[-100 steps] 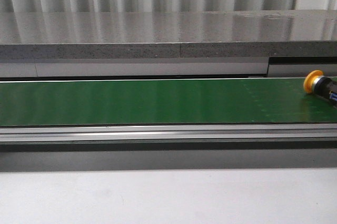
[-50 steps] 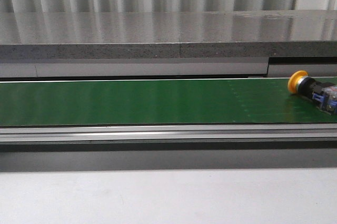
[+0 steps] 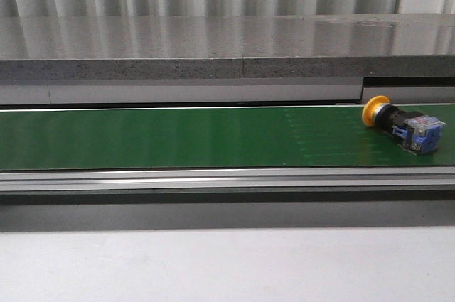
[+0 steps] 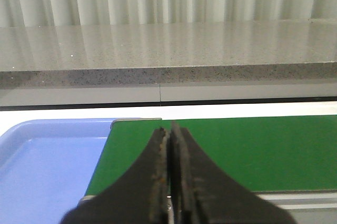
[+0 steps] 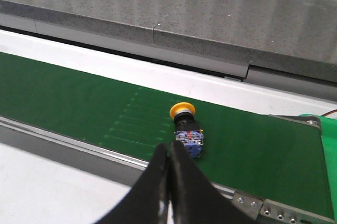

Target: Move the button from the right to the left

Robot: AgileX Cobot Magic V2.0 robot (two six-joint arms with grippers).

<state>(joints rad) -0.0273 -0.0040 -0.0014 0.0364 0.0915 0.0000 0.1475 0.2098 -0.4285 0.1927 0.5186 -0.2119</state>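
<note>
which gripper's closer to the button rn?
Right. The right gripper, shut, sits just short of the button on the belt. The left gripper, also shut, is by the blue tray; no button there.

Orange-capped button [image 3: 402,123] lies sideways on belt's right.

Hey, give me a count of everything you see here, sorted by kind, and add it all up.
Button: 1
Green belt: 1
Blue tray: 1
Grey stone counter: 1
Grippers, jaws shut: 2, left gripper and right gripper
Total: 6
</note>
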